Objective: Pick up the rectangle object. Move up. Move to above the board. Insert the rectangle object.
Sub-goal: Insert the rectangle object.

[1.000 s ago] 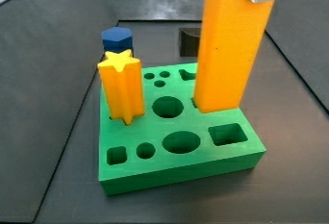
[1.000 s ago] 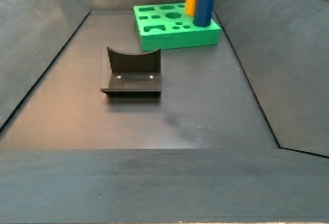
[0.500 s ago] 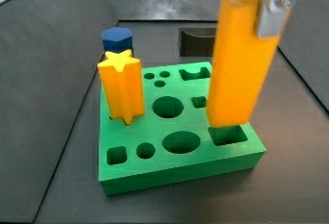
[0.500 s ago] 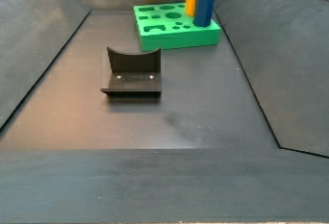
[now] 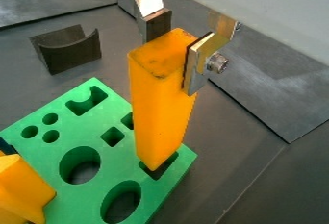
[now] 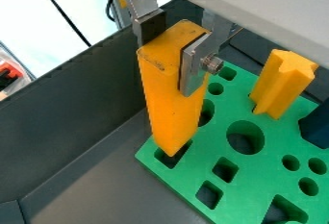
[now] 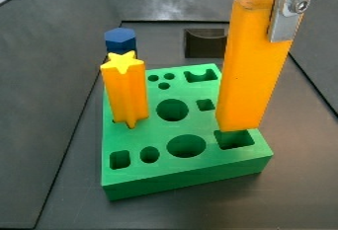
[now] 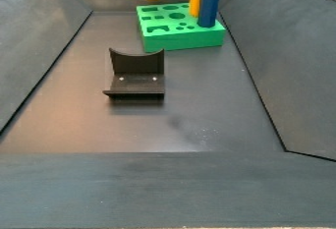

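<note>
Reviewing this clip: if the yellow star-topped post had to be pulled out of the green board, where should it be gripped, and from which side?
Probably from straight above, on the star-topped post's upper shaft: it stands upright in the board, its lower end in a hole. The blue hexagonal block stands close behind it, so come down vertically. The gripper is now clamped on the rectangle object at the board's corner hole.

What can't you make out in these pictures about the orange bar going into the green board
- How deep the rectangle object will sit: its lower end is still above the board in every view.
- The gripper is cut off by the frame edge in both side views.
</note>
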### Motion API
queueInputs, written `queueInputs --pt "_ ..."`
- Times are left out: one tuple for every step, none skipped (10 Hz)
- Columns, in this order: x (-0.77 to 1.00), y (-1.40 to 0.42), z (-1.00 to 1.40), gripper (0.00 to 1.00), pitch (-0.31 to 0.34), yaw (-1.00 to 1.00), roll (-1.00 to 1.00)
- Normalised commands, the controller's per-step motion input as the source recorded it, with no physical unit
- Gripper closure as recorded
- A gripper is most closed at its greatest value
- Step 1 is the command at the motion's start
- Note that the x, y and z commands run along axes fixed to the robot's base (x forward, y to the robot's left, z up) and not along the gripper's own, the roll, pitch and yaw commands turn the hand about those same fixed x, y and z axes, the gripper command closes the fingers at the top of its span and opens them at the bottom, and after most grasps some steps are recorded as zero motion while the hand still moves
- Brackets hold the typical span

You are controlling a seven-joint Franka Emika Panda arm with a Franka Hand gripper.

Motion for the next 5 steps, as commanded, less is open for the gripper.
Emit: queueInputs --pt "0.12 0.00 -0.04 1.00 0.000 0.00 -0.03" --pt "0.07 0.00 0.00 1.00 0.000 -0.03 0.00" --pt "0.02 0.00 0.00 1.00 0.000 0.00 0.00" --pt "0.00 0.00 0.00 1.00 -0.006 0.00 0.00" --pt "0.00 0.00 0.00 1.00 -0.006 0.00 0.00"
